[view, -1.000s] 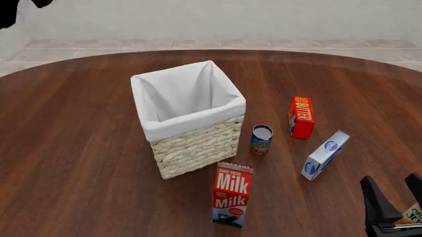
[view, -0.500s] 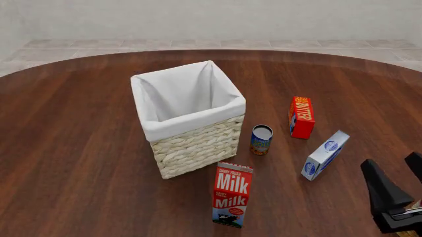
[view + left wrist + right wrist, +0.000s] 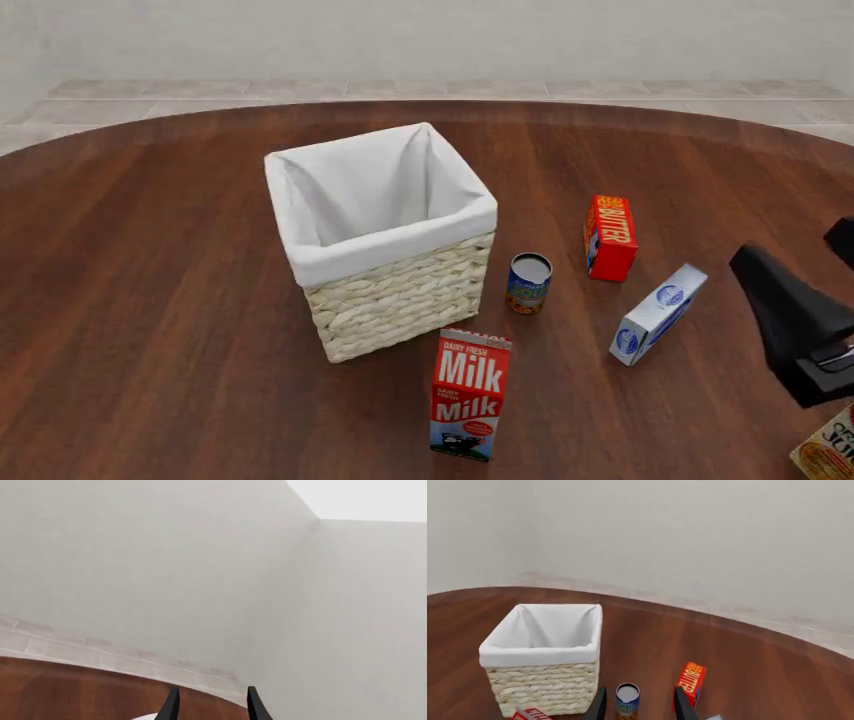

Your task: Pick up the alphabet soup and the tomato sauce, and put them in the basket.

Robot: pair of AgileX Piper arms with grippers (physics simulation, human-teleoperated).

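Note:
The alphabet soup (image 3: 529, 283), a blue-and-orange can with a silvery top, stands upright just right of the basket (image 3: 400, 285). The basket is a tall wicker one with a white liner. The tomato sauce shows in no view. My right gripper (image 3: 790, 245) hangs open at the right edge, well right of the can and holding nothing. Its wrist view looks at the alphabet soup (image 3: 626, 700) in line between the fingers (image 3: 600, 705) and the basket (image 3: 540, 680) beside it. My left gripper (image 3: 212, 690) is open, faces the wall, and is outside the front view.
A red butter box (image 3: 610, 237) and a blue-and-white box (image 3: 657, 313) lie right of the can. A milk carton (image 3: 469, 393) stands in front of the basket. Another box corner (image 3: 830, 450) shows at the bottom right.
My right gripper has risen and moved forward along the right edge, uncovering the box corner beneath it. The left arm's dark shape has left the top-left corner of the front view.

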